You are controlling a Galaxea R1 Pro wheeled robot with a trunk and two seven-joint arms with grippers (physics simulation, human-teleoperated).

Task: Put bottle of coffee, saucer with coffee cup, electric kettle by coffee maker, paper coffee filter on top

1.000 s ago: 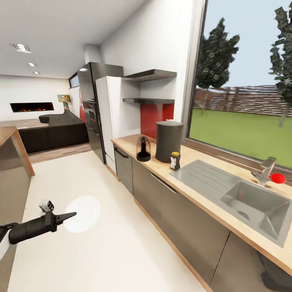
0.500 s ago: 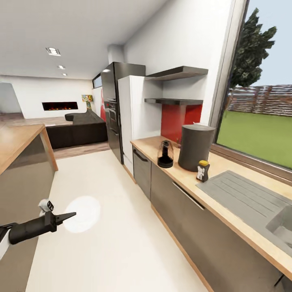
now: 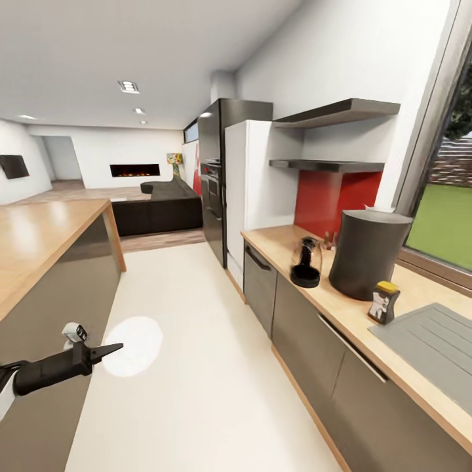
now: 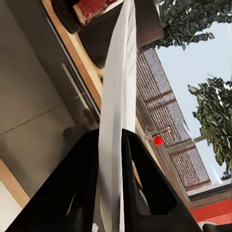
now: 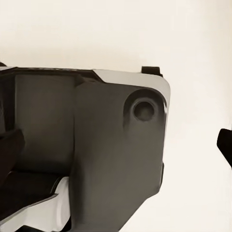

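Observation:
A small black coffee maker (image 3: 306,262) with a glass top stands on the wooden countertop (image 3: 282,242). A large dark grey cylinder (image 3: 367,252) is right of it, and a yellow-lidded bottle of coffee (image 3: 383,302) stands in front of that. Low at the left, my left gripper (image 3: 108,351) is shut on a thin white round saucer (image 3: 134,344), held over the floor. In the left wrist view the saucer (image 4: 118,111) runs edge-on between the black fingers (image 4: 79,183). My right gripper (image 5: 116,145) looks open, one dark fingertip (image 5: 225,145) at the picture's edge, facing the robot's grey body.
A kitchen island (image 3: 46,242) with a wooden top stands at the left, with the white floor aisle (image 3: 190,341) between it and the counter cabinets. A grey sink drainboard (image 3: 432,347) is at the right. Two wall shelves (image 3: 334,137), a white fridge (image 3: 252,190) and a dark oven tower lie farther on.
The whole view has swung left: the sink, tap and window have slid out to the right and the island has come in. My left arm holds the same pose with the saucer.

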